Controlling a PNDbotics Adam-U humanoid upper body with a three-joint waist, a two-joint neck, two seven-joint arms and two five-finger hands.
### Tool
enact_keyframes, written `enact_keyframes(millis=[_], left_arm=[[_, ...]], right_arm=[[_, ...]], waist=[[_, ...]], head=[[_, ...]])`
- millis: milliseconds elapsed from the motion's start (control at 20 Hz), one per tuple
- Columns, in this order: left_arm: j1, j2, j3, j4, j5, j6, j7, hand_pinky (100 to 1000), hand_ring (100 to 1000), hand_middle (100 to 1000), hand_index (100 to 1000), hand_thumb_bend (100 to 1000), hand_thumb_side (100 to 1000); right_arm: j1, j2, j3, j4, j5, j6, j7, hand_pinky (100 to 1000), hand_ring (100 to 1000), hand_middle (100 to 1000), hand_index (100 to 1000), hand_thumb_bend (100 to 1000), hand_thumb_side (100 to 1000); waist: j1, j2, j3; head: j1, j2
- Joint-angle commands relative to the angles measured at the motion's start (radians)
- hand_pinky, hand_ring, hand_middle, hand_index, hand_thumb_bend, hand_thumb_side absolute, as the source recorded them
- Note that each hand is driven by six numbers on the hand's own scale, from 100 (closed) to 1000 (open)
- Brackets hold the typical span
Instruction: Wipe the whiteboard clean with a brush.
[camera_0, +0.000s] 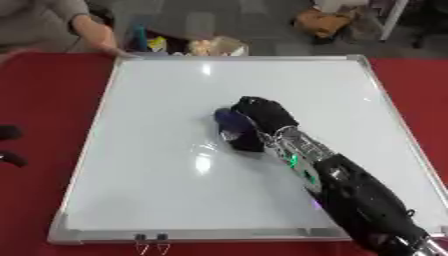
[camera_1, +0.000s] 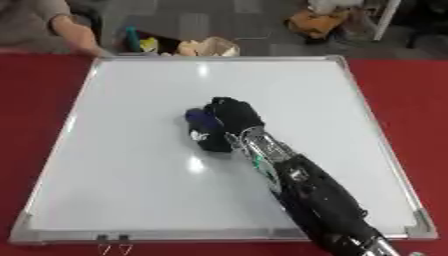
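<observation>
A large whiteboard (camera_0: 157, 190) with a silver frame lies flat on the red table. Its surface looks white with glare spots and no marks that I can make out. My right hand (camera_0: 262, 117) is near the board's middle, its arm coming in from the lower right. Its fingers are curled round a dark blue brush (camera_0: 229, 119), which rests on the board surface. At the left edge of the left eye view, a small black part of my left hand (camera_0: 9, 145) shows over the red table.
A person's hand (camera_0: 103, 41) holds the board's far left corner. Beyond the table's far edge the floor carries bags and clutter (camera_0: 214, 46). Red table (camera_0: 35, 90) surrounds the board on all sides but the far one.
</observation>
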Motion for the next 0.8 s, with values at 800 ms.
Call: enact_keyframes(millis=[800], left_arm=[[0.0, 0.007, 0.008, -0.017, -0.001, 0.002, 0.001, 428, 698, 531, 608, 252, 948]], right_arm=[[0.073, -0.131, 0.093, -0.25, -0.312, -0.078, 0.025, 572, 617, 525, 803, 100, 1000]], waist=[[-0.005, -0.015, -0.009]], head=[[0.014, 0.009]])
